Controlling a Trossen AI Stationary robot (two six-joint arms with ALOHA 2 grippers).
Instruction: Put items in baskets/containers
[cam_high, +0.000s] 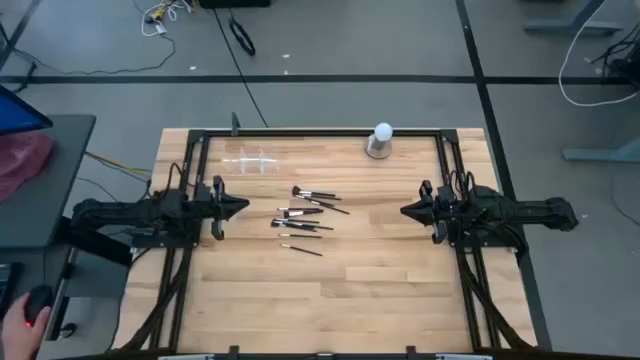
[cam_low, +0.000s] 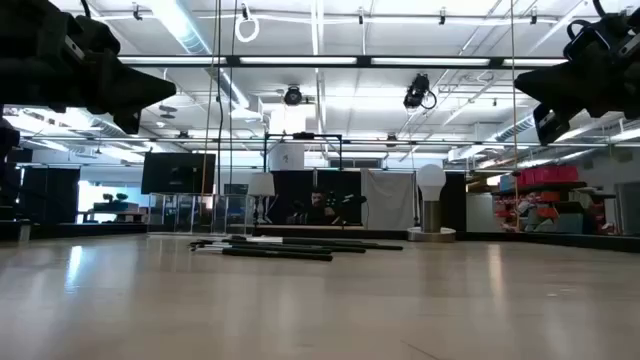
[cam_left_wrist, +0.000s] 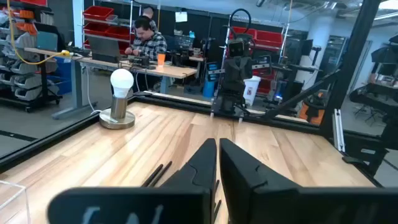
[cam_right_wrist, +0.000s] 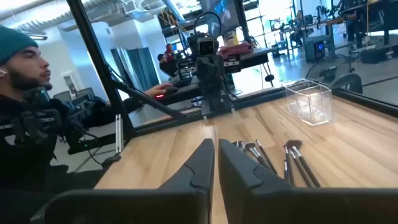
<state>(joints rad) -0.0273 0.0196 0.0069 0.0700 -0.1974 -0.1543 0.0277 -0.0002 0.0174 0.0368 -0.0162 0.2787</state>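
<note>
From above, thin black-handled makeup brushes (cam_high: 305, 218) lie mid-table; the clear plastic compartment holder (cam_high: 251, 161) stands apart, seemingly empty. Left gripper (cam_high: 243, 205) and right gripper (cam_high: 405, 210) hover closed, empty. Right wrist view: brushes untouched; all sorting remains.

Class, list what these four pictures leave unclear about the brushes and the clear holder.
- Brushes, high view: too small to count exactly.
- Clear holder, high view: nearly vanishes against the wood; compartments unreadable.
- Brushes, left wrist view: mostly hidden behind the left gripper.
- Holder, right wrist view: any inner dividers unclear.
</note>
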